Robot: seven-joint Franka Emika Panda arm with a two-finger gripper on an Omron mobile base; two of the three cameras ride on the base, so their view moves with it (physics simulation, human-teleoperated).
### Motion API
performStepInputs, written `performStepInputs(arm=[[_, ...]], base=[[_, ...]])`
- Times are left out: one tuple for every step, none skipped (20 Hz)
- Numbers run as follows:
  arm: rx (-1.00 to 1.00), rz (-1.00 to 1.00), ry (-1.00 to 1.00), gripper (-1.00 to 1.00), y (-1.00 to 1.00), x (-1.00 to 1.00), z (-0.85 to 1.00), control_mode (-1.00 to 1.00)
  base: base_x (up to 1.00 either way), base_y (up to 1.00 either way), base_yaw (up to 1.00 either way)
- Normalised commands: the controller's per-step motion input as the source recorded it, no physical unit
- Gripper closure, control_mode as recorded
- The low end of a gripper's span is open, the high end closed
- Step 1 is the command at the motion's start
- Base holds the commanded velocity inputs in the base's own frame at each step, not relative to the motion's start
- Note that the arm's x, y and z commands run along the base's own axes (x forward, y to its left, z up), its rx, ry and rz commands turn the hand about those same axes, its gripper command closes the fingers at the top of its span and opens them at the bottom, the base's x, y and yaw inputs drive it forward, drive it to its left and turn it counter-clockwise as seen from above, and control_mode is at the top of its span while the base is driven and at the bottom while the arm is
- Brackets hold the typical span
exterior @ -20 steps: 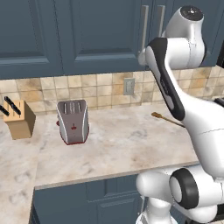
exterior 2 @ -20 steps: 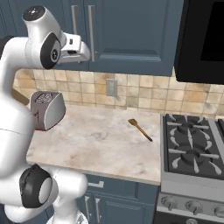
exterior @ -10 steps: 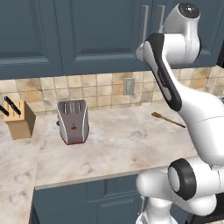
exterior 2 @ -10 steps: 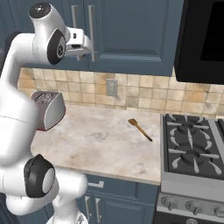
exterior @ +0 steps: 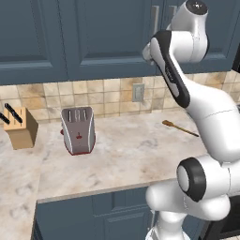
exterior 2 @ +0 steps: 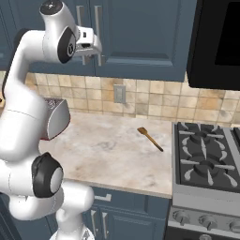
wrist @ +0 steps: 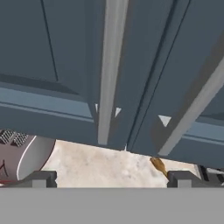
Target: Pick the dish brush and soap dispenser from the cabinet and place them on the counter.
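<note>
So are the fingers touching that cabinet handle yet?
Apart. The hand view shows both fingers spread wide and low, with the silver handle of the cabinet ahead between them, untouched.

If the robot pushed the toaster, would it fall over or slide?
The toaster would probably slide: it stands upright on a broad base on the flat counter. It looks bulky, so likely fairly heavy. A push high up might tip it, since it looks taller than it is wide.
</note>
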Motion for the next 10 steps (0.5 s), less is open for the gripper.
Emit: performStepInputs(arm=[[0.00, 0.00, 0.00, -1.00, 0.16, 0.36, 0.00, -1.00], [0.00, -0.01, 0.00, -1.00, 0.17, 0.36, 0.00, -1.00], [0.00, -0.02, 0.00, -1.00, 0.18, 0.38, 0.00, -1.00], [0.01, -0.03, 0.00, -1.00, 0.16, 0.38, 0.00, -1.00], [0.02, -0.05, 0.00, -1.00, 0.08, 0.41, 0.00, -1.00], [0.03, -0.06, -0.02, -1.00, 0.00, 0.39, 0.00, -1.00], [0.03, -0.08, -0.02, -1.00, 0.03, 0.37, 0.00, -1.00], [0.03, -0.08, 0.00, -1.00, 0.01, 0.35, -0.01, -1.00], [0.04, -0.07, 0.00, -1.00, 0.03, 0.37, -0.03, -1.00], [0.05, -0.07, 0.00, -1.00, 0.00, 0.37, -0.01, -1.00]], base=[[0.00, 0.00, 0.00], [0.00, 0.00, 0.00], [0.00, 0.00, 0.00], [0.00, 0.00, 0.00], [0.00, 0.00, 0.00], [0.00, 0.00, 0.00], [0.00, 0.00, 0.00], [0.00, 0.00, 0.00], [0.00, 0.00, 0.00], [0.00, 0.00, 0.00]])
